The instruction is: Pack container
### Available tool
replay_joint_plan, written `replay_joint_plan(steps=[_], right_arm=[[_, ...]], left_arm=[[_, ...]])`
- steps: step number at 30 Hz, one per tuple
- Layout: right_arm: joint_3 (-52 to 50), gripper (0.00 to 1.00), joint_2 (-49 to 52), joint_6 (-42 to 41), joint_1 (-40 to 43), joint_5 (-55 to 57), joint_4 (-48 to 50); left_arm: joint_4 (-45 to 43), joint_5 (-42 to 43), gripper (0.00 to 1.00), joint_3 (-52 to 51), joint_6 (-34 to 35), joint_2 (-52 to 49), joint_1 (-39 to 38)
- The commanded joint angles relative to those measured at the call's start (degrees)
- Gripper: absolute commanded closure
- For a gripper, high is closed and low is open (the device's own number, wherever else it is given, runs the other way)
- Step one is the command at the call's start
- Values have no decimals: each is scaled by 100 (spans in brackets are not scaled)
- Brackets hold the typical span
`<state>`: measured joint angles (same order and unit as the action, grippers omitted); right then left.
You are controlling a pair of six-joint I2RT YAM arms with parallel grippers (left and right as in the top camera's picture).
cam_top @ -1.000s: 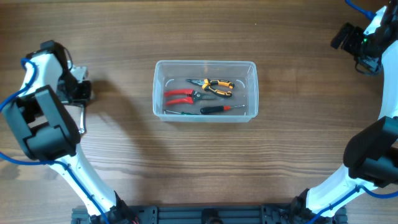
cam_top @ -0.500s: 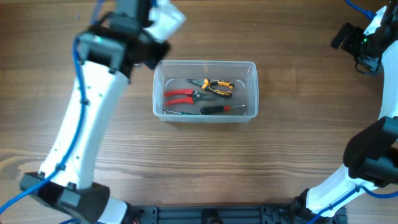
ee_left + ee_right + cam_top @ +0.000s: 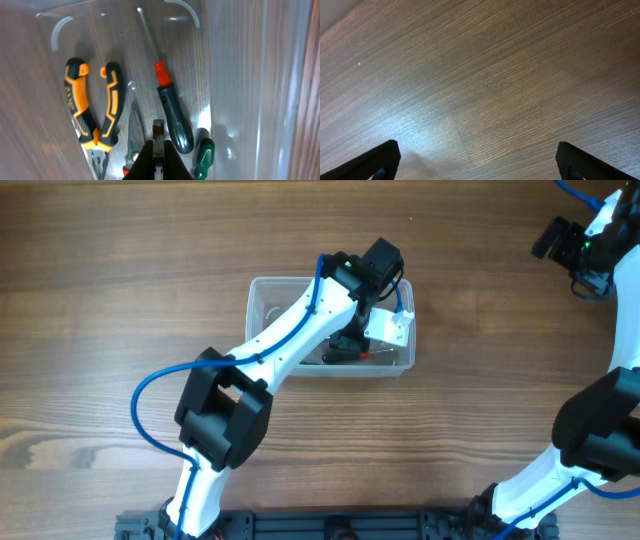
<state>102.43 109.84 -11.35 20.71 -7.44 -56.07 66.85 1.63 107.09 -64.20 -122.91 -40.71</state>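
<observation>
Container (image 3: pixel 262 312) sits mid-table (image 3: pixel 120 240), long side running left-right in the overhead view. Left arm reaches across it. Left tool (image 3: pixel 158 131) is over the contents, fingers pressed together, a thin metal tool between them.

Contents, from the left wrist view:
- orange-black pliers (image 3: pixel 92 112), handles apart
- screwdriver (image 3: pixel 172 117), dark handle with a red collar, just beside the pliers
- green handle (image 3: pixel 204 155) next to the screwdriver, toward the container wall
- red handles at the bottom edge, mostly hidden

Right tool (image 3: pixel 477 150) is well apart, near the table's far right corner, fingers spread wide, holding nothing.
</observation>
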Motion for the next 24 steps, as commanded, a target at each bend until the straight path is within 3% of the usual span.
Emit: replay_joint_plan(steps=[1, 2, 3, 7, 11, 15, 18, 21, 24], right_arm=[[-20, 0, 66, -83, -24, 13, 20], [-20, 0, 66, -83, -24, 13, 20], [-20, 0, 66, -83, -24, 13, 20], [-20, 0, 66, -81, -24, 13, 20], [-20, 0, 66, -83, -24, 15, 17], [-20, 0, 66, -214, -24, -70, 632], [-15, 0, 61, -841, -24, -549, 765], [-13, 5, 55, -791, -92, -1340, 809], [96, 9, -98, 234, -280, -1340, 592]], left_arm=[[2, 118, 77, -4, -603, -160, 4], [-2, 111, 48, -4, -577, -160, 4], [-50, 68, 0, -2, -437, -133, 4], [-625, -857, 0, 81, 1440, 162, 90], [-754, -964, 0, 680, 3005, 739, 404], [-828, -964, 0, 1062, 4745, 1316, 1001], [-291, -960, 0, 1064, 6465, 2022, 2065], [348, -901, 0, 1064, 6640, 2374, 2977], [780, -905, 0, 1064, 6599, 2468, 3692]])
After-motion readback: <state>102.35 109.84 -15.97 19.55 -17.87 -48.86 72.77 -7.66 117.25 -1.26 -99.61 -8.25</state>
